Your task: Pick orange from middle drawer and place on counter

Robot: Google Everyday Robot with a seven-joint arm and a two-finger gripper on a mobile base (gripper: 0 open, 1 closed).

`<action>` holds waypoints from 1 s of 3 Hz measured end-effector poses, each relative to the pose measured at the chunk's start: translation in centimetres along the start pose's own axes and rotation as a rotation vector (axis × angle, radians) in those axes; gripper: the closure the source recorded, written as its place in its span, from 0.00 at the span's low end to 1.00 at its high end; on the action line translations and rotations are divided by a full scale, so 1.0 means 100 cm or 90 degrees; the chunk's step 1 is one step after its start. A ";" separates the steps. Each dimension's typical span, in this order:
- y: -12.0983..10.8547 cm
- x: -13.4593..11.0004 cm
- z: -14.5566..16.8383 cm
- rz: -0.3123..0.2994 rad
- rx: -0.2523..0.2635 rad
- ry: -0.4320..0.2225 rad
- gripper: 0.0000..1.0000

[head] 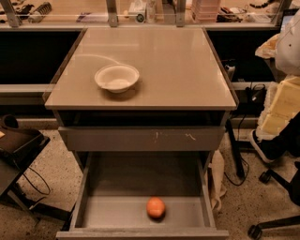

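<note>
An orange point(156, 207) lies in the open middle drawer point(112, 212), near its front edge, slightly right. On the counter point(178, 70) above, a white bowl point(116, 77) sits left. The gripper is at the right edge of the view, open and empty. By the look of it, nothing is done yet.

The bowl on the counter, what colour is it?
White; the bowl shows best in the camera view. The gripper is partly in view.

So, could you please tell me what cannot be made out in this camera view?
Gripper: partly cut off by the right edge.
Middle drawer: its back lies in shadow under the scratched drawer front.
Space under the counter: too dark to see inside.
Bench clutter: cut off by the top edge.
</note>
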State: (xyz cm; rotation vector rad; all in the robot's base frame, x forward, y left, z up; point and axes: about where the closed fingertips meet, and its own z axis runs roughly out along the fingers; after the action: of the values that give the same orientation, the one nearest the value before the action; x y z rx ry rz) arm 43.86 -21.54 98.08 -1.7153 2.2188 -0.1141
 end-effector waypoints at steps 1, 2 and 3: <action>0.000 0.000 0.000 0.000 0.000 0.000 0.00; 0.002 0.003 0.017 0.002 -0.007 -0.021 0.00; 0.014 0.011 0.084 0.018 -0.058 -0.084 0.00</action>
State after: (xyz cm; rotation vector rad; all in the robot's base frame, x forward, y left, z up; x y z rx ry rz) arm 44.93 -21.01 89.57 -1.6862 2.1809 0.1052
